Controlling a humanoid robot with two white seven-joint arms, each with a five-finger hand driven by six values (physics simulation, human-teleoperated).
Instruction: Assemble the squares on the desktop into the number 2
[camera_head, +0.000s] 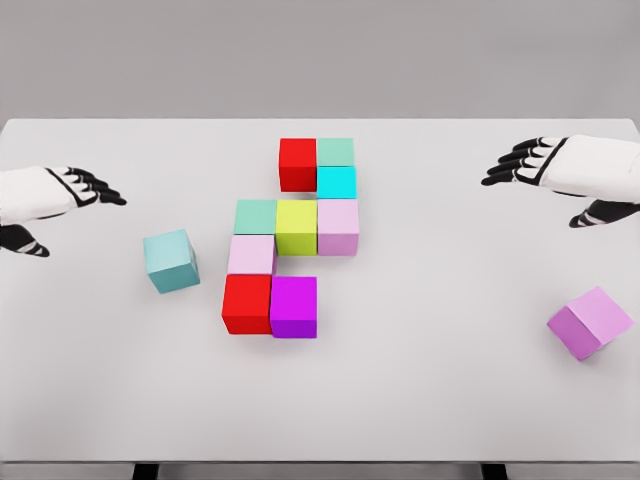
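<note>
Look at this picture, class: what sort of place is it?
Probably a simulated tabletop workspace: a plain white table against a bare grey backdrop, coloured cubes such as the red cube, and a robot's left hand.

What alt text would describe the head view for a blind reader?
Nine coloured cubes form an unfinished 2 on a white table. A loose teal cube lies left, a loose pink cube lower right. The open left hand and right hand hover at the sides.

Simulated tabletop, plain white desk (420, 400), grey backdrop
</note>
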